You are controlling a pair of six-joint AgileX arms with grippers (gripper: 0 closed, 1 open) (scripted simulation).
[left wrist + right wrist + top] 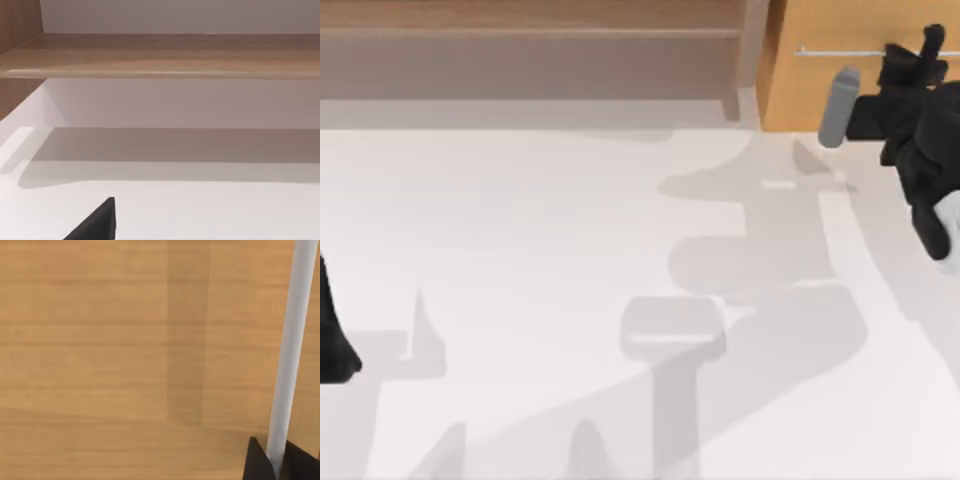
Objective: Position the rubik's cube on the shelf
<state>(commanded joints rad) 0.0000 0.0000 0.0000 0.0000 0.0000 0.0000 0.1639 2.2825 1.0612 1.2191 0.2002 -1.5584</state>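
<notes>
The rubik's cube is out of view. The shelf [530, 32] is a long, low, light-brown board with an upright post, running along the back left of the table; the left wrist view faces its board [160, 55]. My right gripper [920, 50] is at the back right, against the orange-wood drawer front [810, 85]. In the right wrist view its two dark fingertips [260, 462] sit tight on either side of the silver handle bar [292, 340], so my right gripper [277, 465] is shut on it. My left arm [335, 345] is parked at the table's left edge.
The white table top [570, 250] spreads in front of the shelf and drawer, marked by grey arm shadows. The drawer's handle [840, 51] runs left to right across its front. The shelf post [752, 60] stands right beside the drawer.
</notes>
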